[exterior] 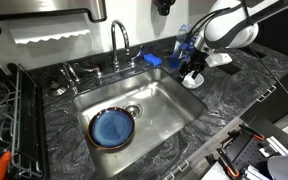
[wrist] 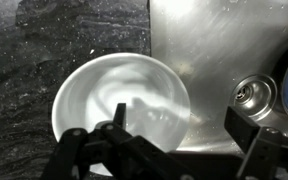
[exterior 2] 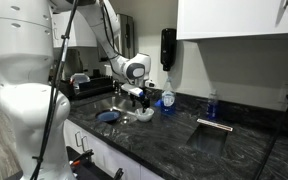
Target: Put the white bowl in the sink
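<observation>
in an exterior view the white bowl [exterior: 193, 81] sits on the dark stone countertop [exterior: 219, 105], just beside the sink [exterior: 169, 100] near its far corner, toward the back edge. the gripper [exterior: 192, 72] hangs right over it. a blue plate [exterior: 112, 128] lies in the basin by the drain.

in the other exterior view the gripper [exterior 2: 136, 97] points down over the bowl [exterior 2: 144, 117], near the counter's back edge; claw state cannot be told here.

in the wrist view the claw [wrist: 184, 135] is spread, one finger [wrist: 116, 125] over the bowl [wrist: 119, 95], the other past its rim over the sink [wrist: 214, 40].
</observation>
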Controlling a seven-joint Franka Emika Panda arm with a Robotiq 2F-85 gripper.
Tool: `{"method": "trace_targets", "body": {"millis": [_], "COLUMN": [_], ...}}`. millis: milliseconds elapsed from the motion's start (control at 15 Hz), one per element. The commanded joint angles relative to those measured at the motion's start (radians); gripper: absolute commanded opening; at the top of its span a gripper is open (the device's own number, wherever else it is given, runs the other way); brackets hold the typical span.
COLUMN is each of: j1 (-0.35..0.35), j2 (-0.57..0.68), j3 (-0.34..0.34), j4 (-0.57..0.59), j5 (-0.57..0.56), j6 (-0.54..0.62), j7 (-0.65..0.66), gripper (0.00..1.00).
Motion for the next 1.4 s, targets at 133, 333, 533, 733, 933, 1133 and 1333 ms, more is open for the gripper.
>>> {"method": "trace_targets", "body": {"millis": [133,333,533,733,933,1133,1333], "j1": [0.000,0.008,0.011,0.013,0.016,0.026,0.019], "j2": [0.031,0.041,0.051,0.057,0.053,0.043,0.003], "j3": [0.021,0.017,0.014,0.013,0.014,0.014,0.016], "j4": [-0.036,-0.053,-0.063,-0.070,-0.081,-0.093,-0.098], "j5": [-0.024,-0.078,-0.123,-0.151,-0.170,-0.194,-0.192], "j6": [0.100,0.148,0.197,0.223,0.233,0.246,0.232], "j7": [-0.025,-0.002,0.023,0.044,0.057,0.069,0.072], "gripper": [1.00,1.00,0.67,0.43,0.23,0.02,0.03]}}
